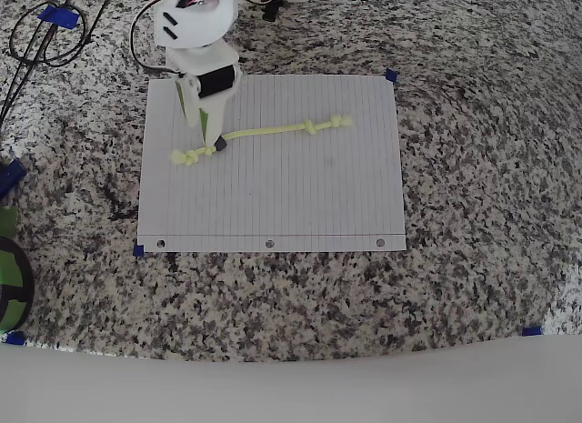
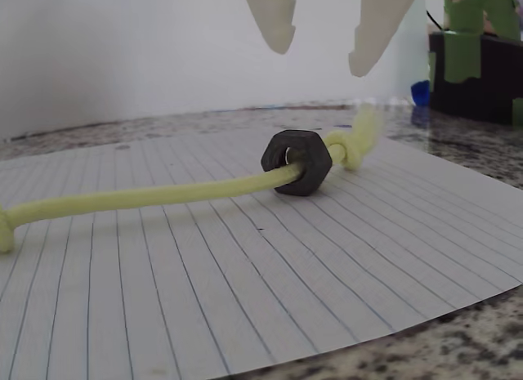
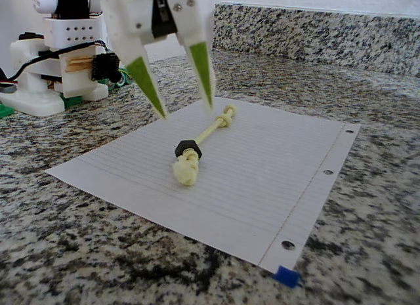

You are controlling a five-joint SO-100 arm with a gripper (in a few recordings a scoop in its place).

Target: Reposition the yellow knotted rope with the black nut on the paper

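I am holding my claw spread open and empty just above the black nut. The nut is sitting on the yellow knotted rope, against one end knot, and the rope is lying on the paper on the granite surface.

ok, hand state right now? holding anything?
Hand: open, empty, poised above the small black hexagonal nut on the pale yellow knotted rope.
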